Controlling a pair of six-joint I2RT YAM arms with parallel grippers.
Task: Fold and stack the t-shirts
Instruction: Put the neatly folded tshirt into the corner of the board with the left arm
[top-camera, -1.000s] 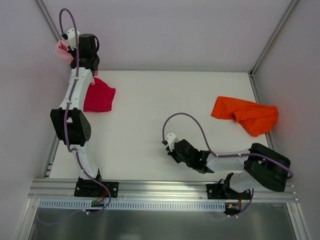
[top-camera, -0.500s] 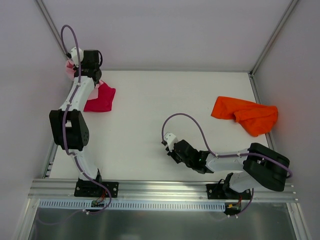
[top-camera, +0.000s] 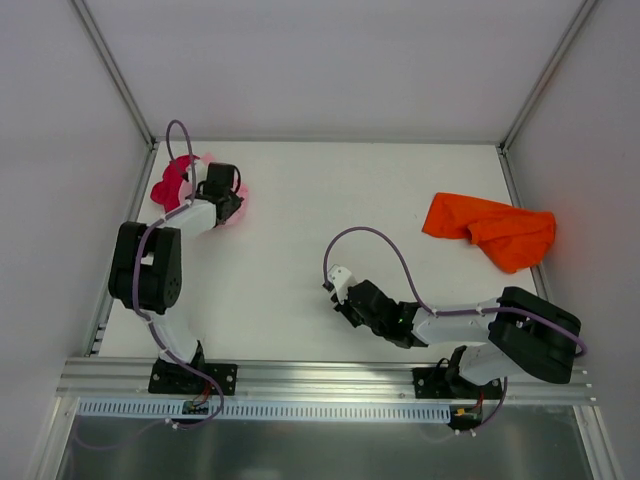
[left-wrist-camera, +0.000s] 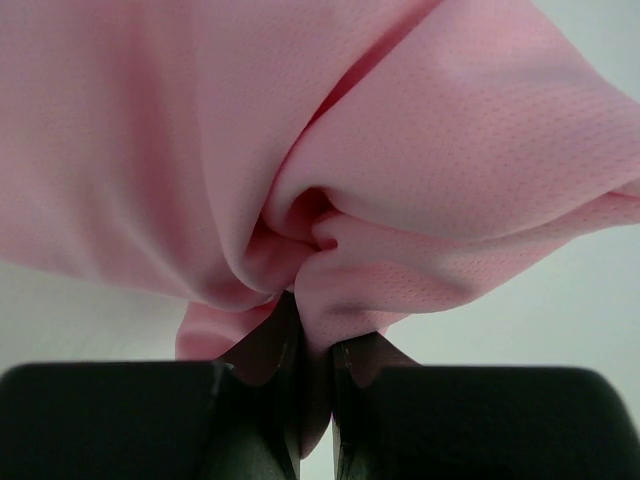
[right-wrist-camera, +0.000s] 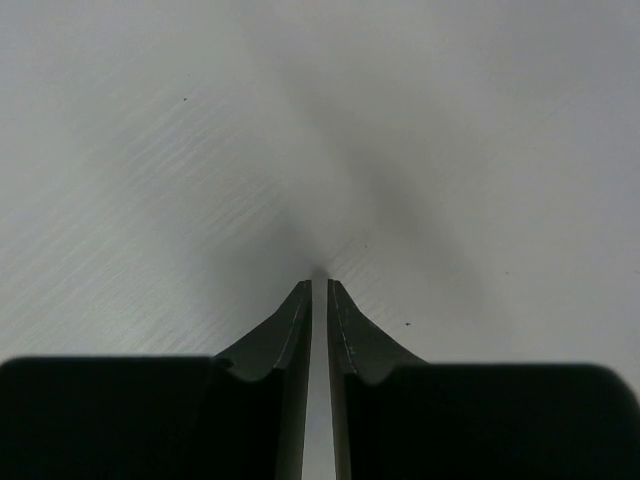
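My left gripper (left-wrist-camera: 315, 320) is shut on a bunched fold of the light pink t-shirt (left-wrist-camera: 400, 150), which fills the left wrist view. From above, that gripper (top-camera: 234, 203) sits low at the table's back left, with only slivers of the pink t-shirt (top-camera: 244, 200) showing around it. The crimson t-shirt (top-camera: 168, 183) lies crumpled just left of the arm. The orange t-shirt (top-camera: 490, 228) lies rumpled at the right side. My right gripper (top-camera: 333, 292) rests near the table's middle front, shut (right-wrist-camera: 319, 285), holding nothing.
White table (top-camera: 330, 200) boxed in by pale walls with metal corner posts (top-camera: 115, 80). An aluminium rail (top-camera: 320, 375) runs along the near edge by the arm bases. Purple cables loop over both arms.
The left arm has swung down from the back-left corner onto the table with the pink t-shirt. The crimson t-shirt went from folded flat to bunched at the left. The right arm stayed still.
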